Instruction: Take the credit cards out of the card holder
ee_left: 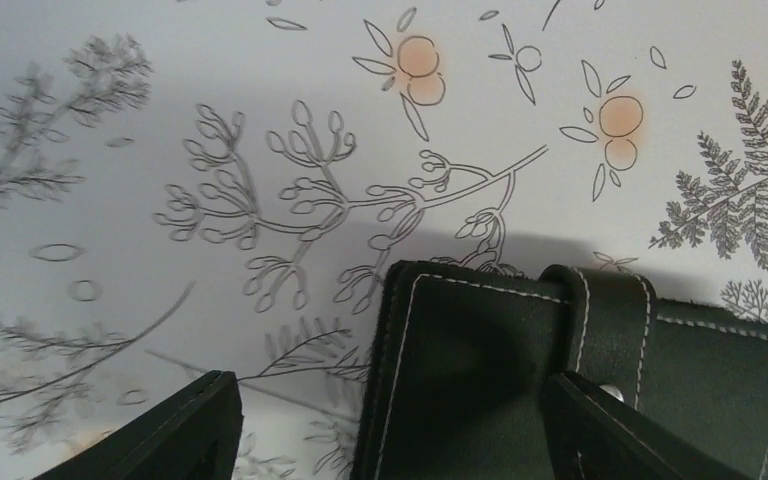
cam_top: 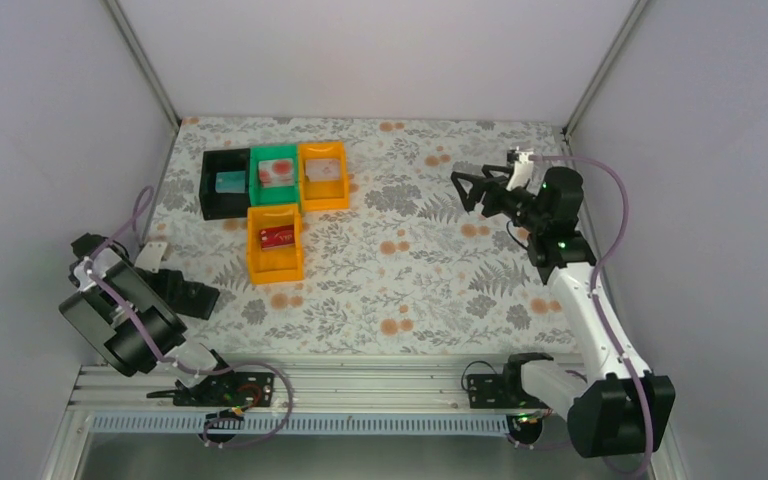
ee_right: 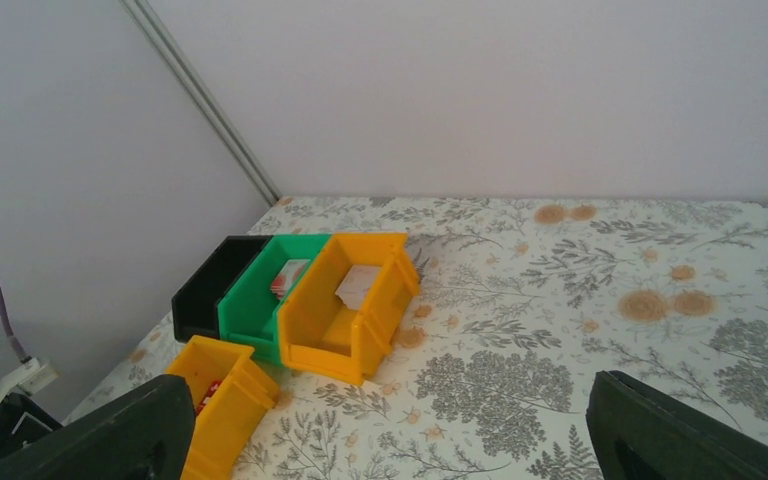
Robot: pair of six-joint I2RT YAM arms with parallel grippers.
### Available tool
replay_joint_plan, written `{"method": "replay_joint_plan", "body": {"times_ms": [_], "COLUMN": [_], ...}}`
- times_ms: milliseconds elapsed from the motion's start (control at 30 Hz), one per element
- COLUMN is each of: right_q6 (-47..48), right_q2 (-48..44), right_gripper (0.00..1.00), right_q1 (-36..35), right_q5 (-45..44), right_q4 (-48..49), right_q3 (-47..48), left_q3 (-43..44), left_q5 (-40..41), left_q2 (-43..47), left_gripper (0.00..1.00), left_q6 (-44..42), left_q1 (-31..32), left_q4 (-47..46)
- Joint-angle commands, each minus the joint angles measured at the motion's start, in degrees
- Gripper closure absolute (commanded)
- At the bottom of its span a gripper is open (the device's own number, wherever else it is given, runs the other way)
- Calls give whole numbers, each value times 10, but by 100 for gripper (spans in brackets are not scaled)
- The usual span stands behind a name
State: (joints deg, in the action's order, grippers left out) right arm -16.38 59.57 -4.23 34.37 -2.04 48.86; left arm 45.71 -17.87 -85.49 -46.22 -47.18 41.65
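Left claw (ee_left: 390, 415): lower left of the top view, jaws apart, gripping nothing; can't tell if a finger touches the holder
Card holder (ee_left: 480, 360): folded shut, flat on the table (ee_left: 160, 120), partly between those jaws
Right claw (cam_top: 468, 190): right side, raised, spread wide, empty
Credit cards (cam_top: 276, 237): upper left of centre, one in each tray (cam_top: 275, 262)

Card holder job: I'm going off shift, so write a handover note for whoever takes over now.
Left gripper: open, over the closed card holder, not gripping it.
Right gripper: open, empty, raised.
Cards: teal card in black tray, white-and-red card in green tray, grey card in far orange tray, red card in near orange tray.
Done: four cards out.
To do: check holder for more; shut, contents unseen.
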Motion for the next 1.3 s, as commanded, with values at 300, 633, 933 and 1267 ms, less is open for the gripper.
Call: {"method": "replay_joint_plan", "body": {"times_ms": [300, 633, 933, 1267], "right_q6": [24, 27, 25, 28], "right_q2": [24, 38, 49, 51], "right_gripper": [1, 1, 1, 1], "right_q1": [-42, -57, -68, -76], "right_q5": [-18, -27, -32, -28], "right_q4": [-9, -6, -4, -12], "right_q3": [36, 34, 47, 54], "left_q3": [-4, -45, -61, -20], "left_q5": [29, 30, 37, 0], "left_q2": [14, -10, -43, -6], "left_gripper": [15, 31, 77, 98], "left_q6": [-74, -88, -89, -88], "left_q1": [-9, -6, -6, -6], "left_q4": [56, 27, -6, 40]}}
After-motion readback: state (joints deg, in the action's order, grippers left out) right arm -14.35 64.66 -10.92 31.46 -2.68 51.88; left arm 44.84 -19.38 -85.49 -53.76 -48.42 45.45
